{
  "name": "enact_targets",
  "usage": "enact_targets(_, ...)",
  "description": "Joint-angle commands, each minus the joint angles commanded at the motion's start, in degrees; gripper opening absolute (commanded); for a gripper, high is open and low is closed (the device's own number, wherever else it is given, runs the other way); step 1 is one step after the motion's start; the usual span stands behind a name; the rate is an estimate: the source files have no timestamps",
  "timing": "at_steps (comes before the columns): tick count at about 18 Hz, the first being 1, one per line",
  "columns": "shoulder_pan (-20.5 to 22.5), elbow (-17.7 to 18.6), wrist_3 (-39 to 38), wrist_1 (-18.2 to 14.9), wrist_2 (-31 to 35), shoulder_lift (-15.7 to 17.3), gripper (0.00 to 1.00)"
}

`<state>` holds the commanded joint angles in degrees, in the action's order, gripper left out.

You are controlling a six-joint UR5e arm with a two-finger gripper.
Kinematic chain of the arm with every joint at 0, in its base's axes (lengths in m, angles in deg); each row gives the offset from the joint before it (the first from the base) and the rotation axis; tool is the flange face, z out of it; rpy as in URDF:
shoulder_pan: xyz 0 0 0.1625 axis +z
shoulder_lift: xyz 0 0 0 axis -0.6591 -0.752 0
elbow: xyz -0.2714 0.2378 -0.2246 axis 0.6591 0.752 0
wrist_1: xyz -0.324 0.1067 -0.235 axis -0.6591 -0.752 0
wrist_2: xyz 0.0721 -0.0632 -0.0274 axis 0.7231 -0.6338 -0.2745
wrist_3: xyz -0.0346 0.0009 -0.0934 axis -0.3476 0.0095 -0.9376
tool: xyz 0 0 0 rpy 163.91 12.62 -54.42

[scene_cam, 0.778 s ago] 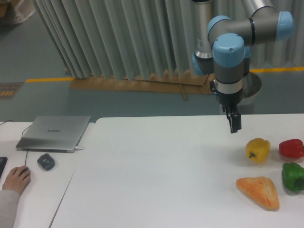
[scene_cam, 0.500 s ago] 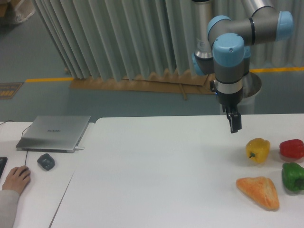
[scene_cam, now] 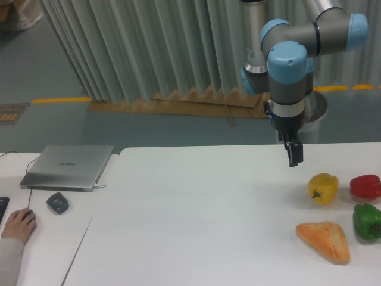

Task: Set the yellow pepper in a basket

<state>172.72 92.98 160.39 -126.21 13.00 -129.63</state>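
Hanging above table: the gripper (scene_cam: pixel 294 156) points straight down from the arm's wrist, over the right part of the white table (scene_cam: pixel 196 214), touching nothing
Gripper state: nothing is held; the dark fingers show as one narrow shape from this side, so how far apart they stand cannot be told
Yellow pepper position: the yellow pepper (scene_cam: pixel 322 187) sits on the table near the gripper, below and a little to its right in the picture, clear of the fingers
Yellow pepper handling: glossy and lobed, it is probably light and firm but slippery; a rounded skin may squirt out of a hard pinch
Suggested hold: across the widest part of the body, fingers settling into the grooves between lobes, looks the safest grasp
Neighbours: a red pepper (scene_cam: pixel 365 186) lies just beside the yellow one, a green pepper (scene_cam: pixel 367 221) sits in front of the red one, and an orange-tan triangular bread (scene_cam: pixel 324 240) lies in front of the yellow one, all apart from it
Basket: none is visible in this view
Far left: a closed laptop (scene_cam: pixel 66 166), a small dark object (scene_cam: pixel 58 202), and a person's hand (scene_cam: pixel 19 223) at the edge
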Motion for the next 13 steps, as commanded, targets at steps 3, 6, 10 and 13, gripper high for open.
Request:
enact_targets(3,-0.09,0.00,-0.17,0.00,0.53,0.09,1.00)
enact_targets(6,-0.09,0.00,-0.17,0.00,0.35,0.17,1.00)
enact_targets(10,0.61,-0.35,-0.26,0.70,0.44,0.18,1.00)
enact_targets(13,1.85,0.00,-0.17,2.64,0.35,0.88,1.00)
